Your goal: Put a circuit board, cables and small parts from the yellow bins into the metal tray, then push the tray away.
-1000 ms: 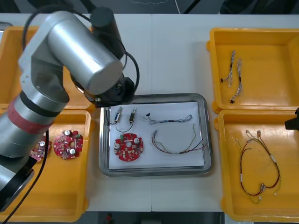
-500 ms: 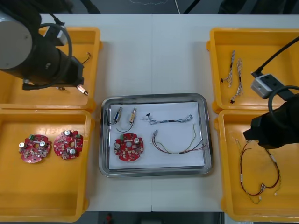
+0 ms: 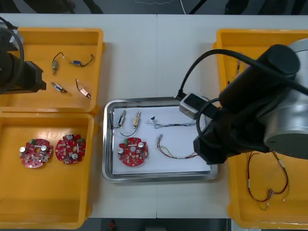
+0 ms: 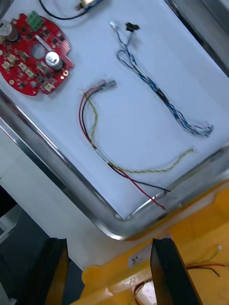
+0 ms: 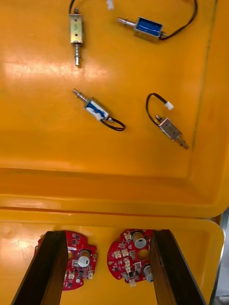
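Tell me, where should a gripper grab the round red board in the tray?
Probably from straight above, pinching opposite points of the circuit board's outer edge: it lies flat on the metal tray's white lining, its top crowded with parts. The right gripper, open at the tray's right edge, is nearest; the left gripper hangs open over the left yellow bins.

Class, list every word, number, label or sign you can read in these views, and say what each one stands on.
No text can be read in any view.
White sticker on the rim of the yellow bin: print too small to read.
Circuit board in the metal tray: any markings too small to read.
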